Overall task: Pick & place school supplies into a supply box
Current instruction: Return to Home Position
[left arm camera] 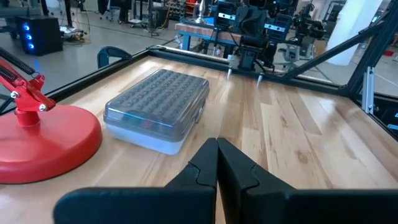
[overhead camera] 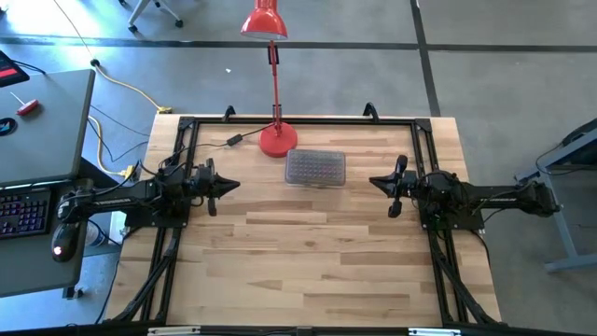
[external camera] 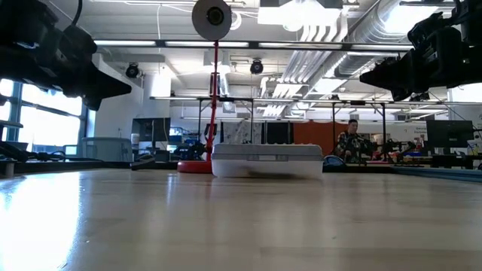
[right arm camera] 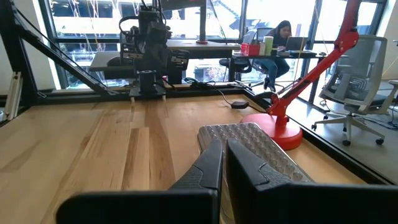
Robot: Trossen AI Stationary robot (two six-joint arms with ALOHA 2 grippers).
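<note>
Fingers, left: they are pressed together with nothing held, as shown at the bottom of the left wrist view. The left gripper (overhead camera: 233,184) is held above the table (overhead camera: 308,271) at the left middle of the high view.
Fingers, right: they are close together and empty. A thin slit is seen between them in the right wrist view, so they may not be fully touching. The right gripper (overhead camera: 375,181) is held at the right middle of the high view.
Supply box: the supply box (overhead camera: 315,168) is set flat on the table with its lid on top, in the upper middle of the high view. It is just beside the red lamp base (overhead camera: 278,140). It cannot be told if the two touch.
School supplies: none are seen loose on the table, so they are judged to be shut inside.
How it handles: it is judged to be light, hard and stiff. The bumpy lid should not slip much, but the smooth clear walls might. Thin plastic could crack if squeezed hard.
Where to hold: the two long walls, low down under the lid, are judged best, with the box kept level.
High view only: both grippers are shown well apart from the box, one on each side.
Low view only: the lid is shown lying flat all along the front.
Left wrist view only: the clear wall under the grey lid is shown.
Right wrist view only: a person (right arm camera: 283,31) is seen seated at a desk in the upper right.
</note>
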